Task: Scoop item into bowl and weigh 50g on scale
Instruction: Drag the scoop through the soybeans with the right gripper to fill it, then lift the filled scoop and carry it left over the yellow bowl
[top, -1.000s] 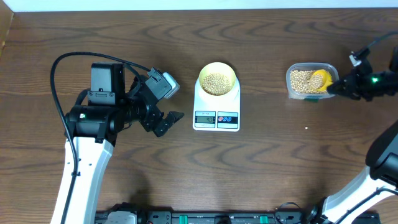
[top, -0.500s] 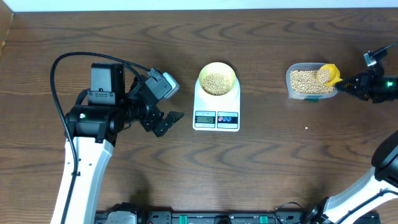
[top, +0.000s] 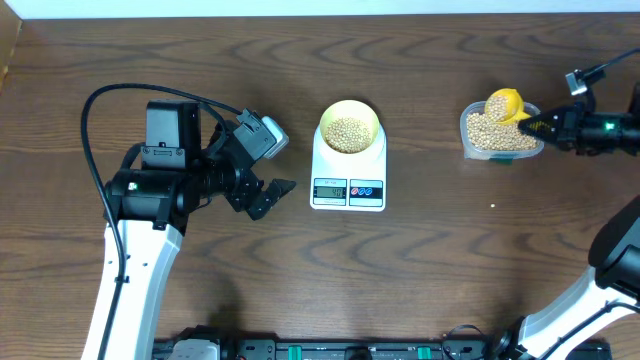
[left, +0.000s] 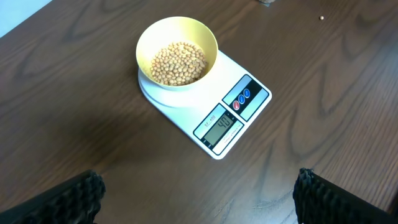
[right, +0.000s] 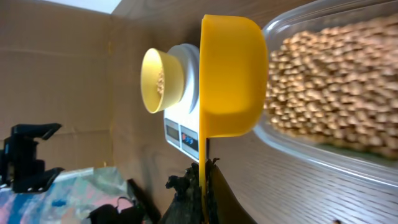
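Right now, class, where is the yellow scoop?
Overhead view: the yellow scoop is on the right side, above the clear tub's edge, its handle in the right pincer.

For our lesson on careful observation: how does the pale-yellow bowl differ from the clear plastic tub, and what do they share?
The bowl is round and opaque pale yellow; the tub is rectangular with rounded corners and see-through. The bowl stands on the scale; the tub rests on the table. A yellow scoop hangs at the tub's rim; nothing is above the bowl. Both hold tan beans.
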